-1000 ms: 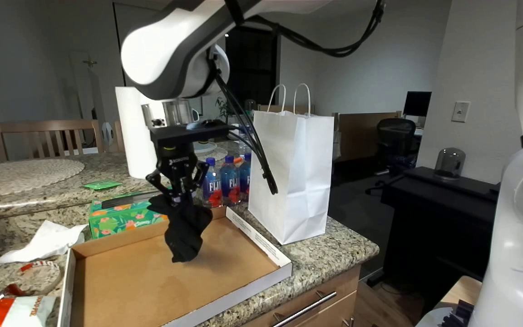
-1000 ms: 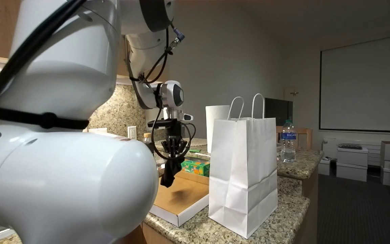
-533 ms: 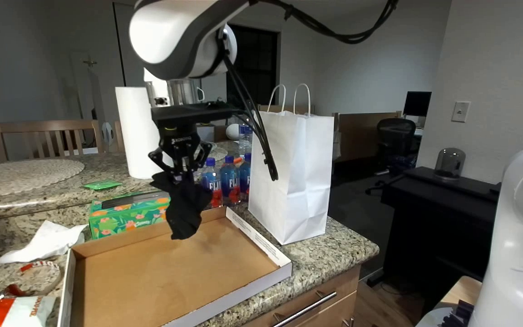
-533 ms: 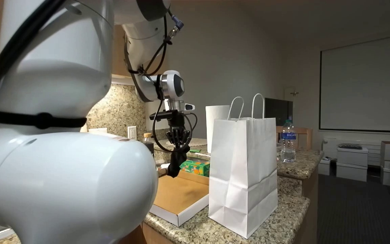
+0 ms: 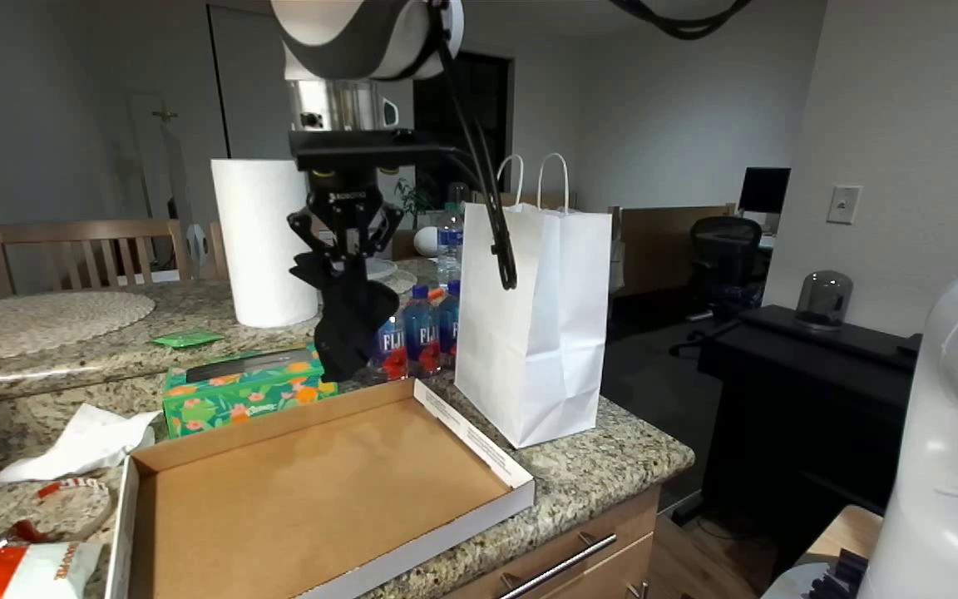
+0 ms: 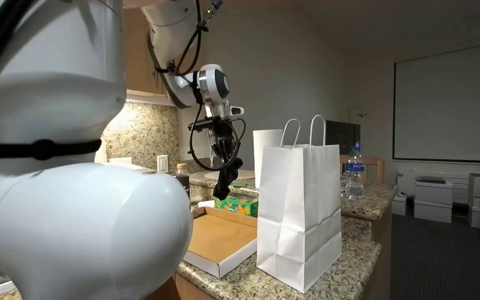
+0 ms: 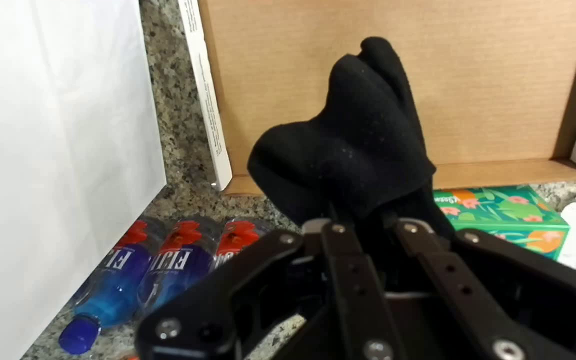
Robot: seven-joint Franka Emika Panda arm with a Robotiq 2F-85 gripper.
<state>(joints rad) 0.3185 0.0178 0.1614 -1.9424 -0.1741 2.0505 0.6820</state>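
Observation:
My gripper (image 5: 348, 264) is shut on a piece of black cloth (image 5: 353, 329) and holds it in the air. The cloth hangs crumpled below the fingertips; it also shows in an exterior view (image 6: 226, 181) and in the wrist view (image 7: 358, 135). The fingers partly hide the cloth in the wrist view. A shallow cardboard tray (image 5: 313, 499) with white outer sides lies on the counter below. The cloth hangs above the tray's back edge, near a green floral tissue box (image 5: 238, 401) and several blue-capped water bottles (image 5: 422, 333).
A tall white paper bag (image 6: 302, 216) stands beside the tray. A paper towel roll (image 5: 267, 249) and a green packet (image 5: 188, 339) are on the raised ledge. Crumpled white paper (image 5: 84, 445) and a red-and-white packet (image 5: 30, 572) lie beside the tray. A clear bottle (image 6: 355, 175) stands behind the bag.
My gripper has risen with the black cloth, from low over the tray to above its back edge. It has also shifted slightly right in both exterior views. The tray and bag have not moved.

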